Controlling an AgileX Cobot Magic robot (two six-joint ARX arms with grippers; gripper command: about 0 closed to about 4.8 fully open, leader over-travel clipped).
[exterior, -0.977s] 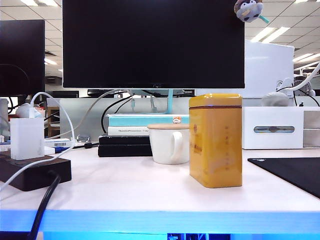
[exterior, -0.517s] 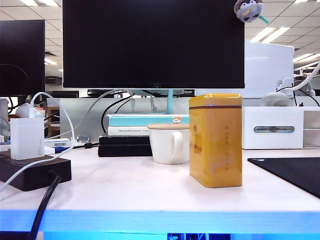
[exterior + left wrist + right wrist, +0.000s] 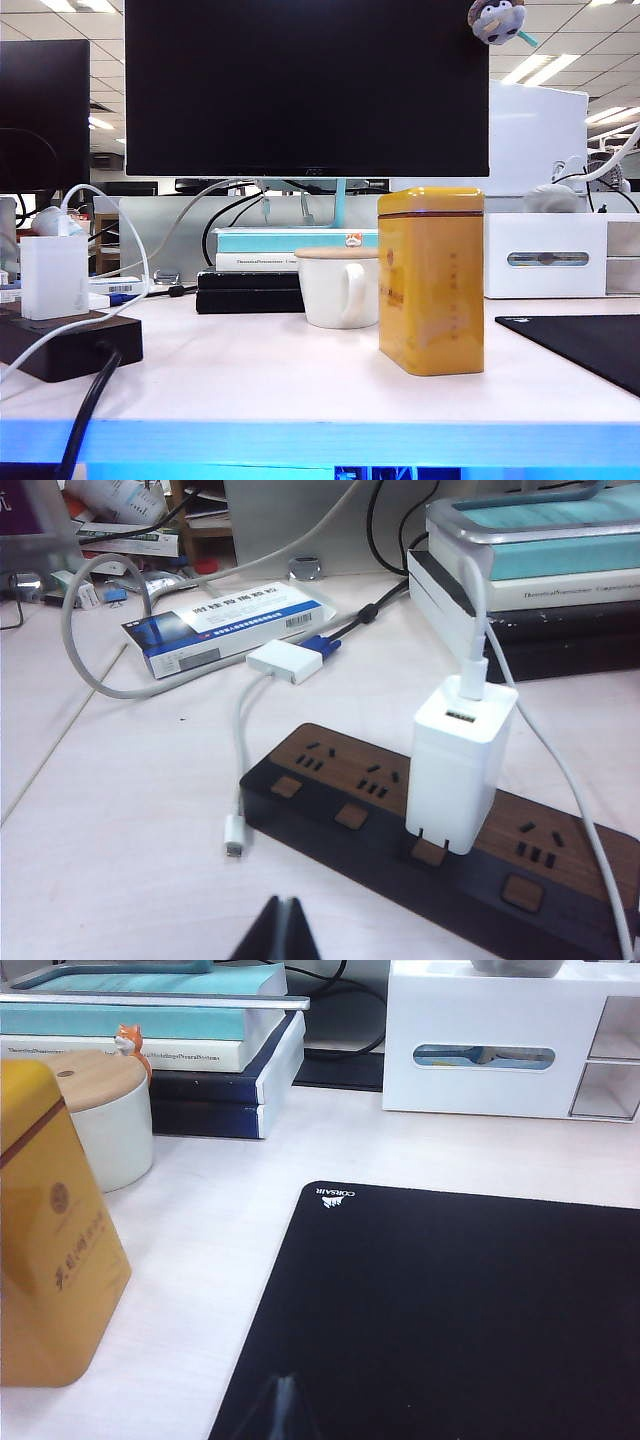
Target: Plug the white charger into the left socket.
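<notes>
The left gripper (image 3: 283, 930), closed and empty, hovers low over the bench (image 3: 110, 850) just in front of the black power strip (image 3: 330, 780). Beyond it the white charger (image 3: 457, 763) stands upright in a middle socket, its cable running up from the top, so it probably must be moved to the left socket (image 3: 312, 757), which lies bare. The right gripper (image 3: 283, 1405), also closed and empty, hangs over a black mat (image 3: 450, 1310), well away from the charger.

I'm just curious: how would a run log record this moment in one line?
small white plastic charger: standing in black power strip | left gripper: shut, near | right gripper: shut, over black mat
</notes>
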